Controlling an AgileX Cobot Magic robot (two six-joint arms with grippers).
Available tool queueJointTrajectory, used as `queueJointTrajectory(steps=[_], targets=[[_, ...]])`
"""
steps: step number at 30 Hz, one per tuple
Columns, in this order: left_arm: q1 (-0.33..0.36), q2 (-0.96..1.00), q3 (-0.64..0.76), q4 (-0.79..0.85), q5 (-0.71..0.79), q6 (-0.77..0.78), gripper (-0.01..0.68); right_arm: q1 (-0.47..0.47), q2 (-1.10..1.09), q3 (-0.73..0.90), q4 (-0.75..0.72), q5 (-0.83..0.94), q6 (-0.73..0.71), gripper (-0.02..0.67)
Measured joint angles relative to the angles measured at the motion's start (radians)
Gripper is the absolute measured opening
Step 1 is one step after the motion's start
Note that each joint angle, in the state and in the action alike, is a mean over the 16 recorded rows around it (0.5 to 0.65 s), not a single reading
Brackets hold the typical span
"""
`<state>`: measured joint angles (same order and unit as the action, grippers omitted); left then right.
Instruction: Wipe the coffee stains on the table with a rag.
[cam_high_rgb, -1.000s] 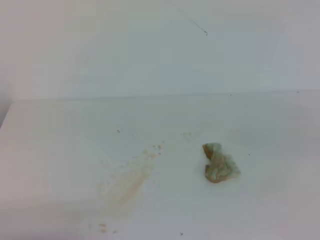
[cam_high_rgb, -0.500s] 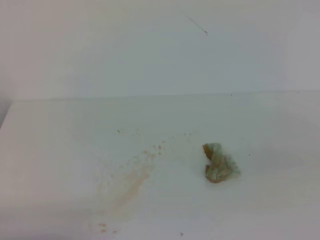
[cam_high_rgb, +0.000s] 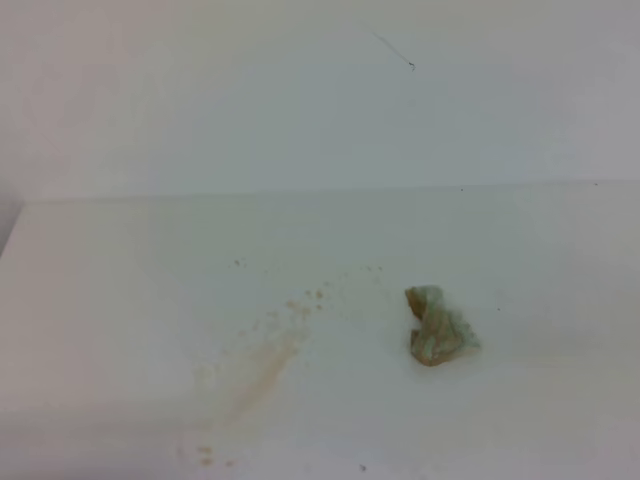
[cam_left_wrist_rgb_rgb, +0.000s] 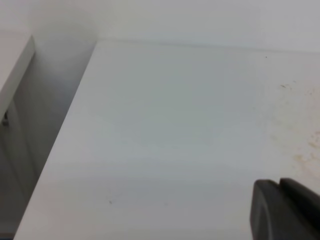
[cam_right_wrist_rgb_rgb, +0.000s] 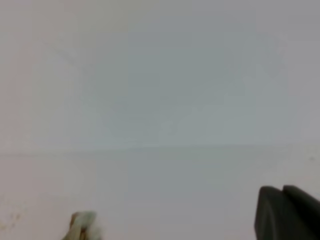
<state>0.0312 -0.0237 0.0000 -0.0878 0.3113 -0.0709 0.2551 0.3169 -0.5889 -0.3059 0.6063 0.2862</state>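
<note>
Table (cam_high_rgb: 120, 300) white, wall behind; coffee stains (cam_high_rgb: 262, 368) left of rag (cam_high_rgb: 438, 326); right fingers (cam_right_wrist_rgb_rgb: 286, 212) closed, empty; left fingers (cam_left_wrist_rgb_rgb: 283, 210) unclear.

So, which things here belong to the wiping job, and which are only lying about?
Belong to the job:
- rag, bunched, lying free
- coffee stains, faint smear left of the rag
- table

Only lying about:
- thin dark mark on the wall behind
</note>
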Motion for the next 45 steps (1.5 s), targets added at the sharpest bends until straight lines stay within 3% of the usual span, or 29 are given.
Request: queueJointTrajectory(steps=[10,17,27,45], targets=[[0.000,-0.003,0.000,0.000,0.000,0.000,-0.002,-0.232,-0.206,0.184,-0.012,-0.102,0.012,0.000],[0.000,-0.003,0.000,0.000,0.000,0.000,-0.002,-0.329,-0.294,0.397,-0.031,-0.241,0.037,0.000],[0.000,-0.003,0.000,0.000,0.002,0.000,-0.002,-0.319,-0.333,0.558,-0.043,-0.353,0.060,0.000],[0.000,-0.003,0.021,-0.001,0.002,0.000,-0.002,-0.288,-0.333,0.591,-0.049,-0.326,0.063,0.000]])
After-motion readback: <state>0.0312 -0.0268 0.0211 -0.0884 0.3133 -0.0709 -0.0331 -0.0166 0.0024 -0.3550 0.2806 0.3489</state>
